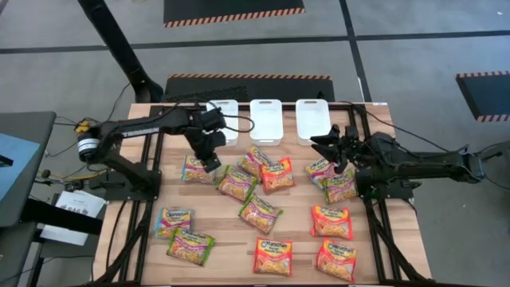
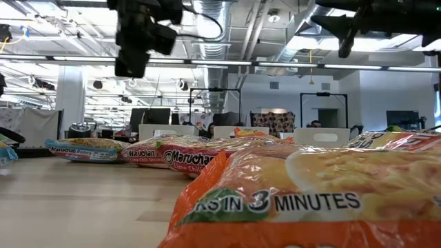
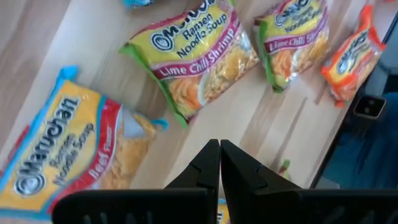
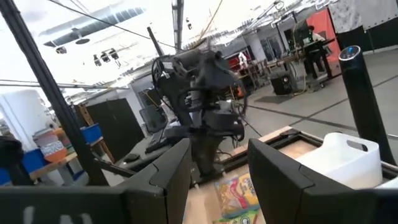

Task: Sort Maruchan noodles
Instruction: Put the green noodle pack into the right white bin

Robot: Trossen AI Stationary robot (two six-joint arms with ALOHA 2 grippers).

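About a dozen glossy Maruchan packets lie flat across the table: orange-red (image 1: 276, 175), green-yellow (image 1: 237, 182) and pale yellow-blue (image 1: 195, 169). My left gripper (image 1: 211, 163) hangs shut and empty above the table, over the gap between the yellow-blue packet (image 3: 68, 149) and a green lime-chili-shrimp packet (image 3: 193, 56). In the low view it (image 2: 134, 48) is well above the packets. My right gripper (image 1: 323, 147) is raised and open above the pink-yellow packet (image 1: 321, 169), with its fingers (image 4: 217, 171) roughly level and pointing toward the left arm.
Three white rectangular trays (image 1: 222, 119) (image 1: 265, 119) (image 1: 313, 119) stand in a row at the table's far edge. Black frame rails (image 1: 374, 215) run along both sides of the wooden top. One orange packet (image 2: 303, 200) lies right in front of the low camera.
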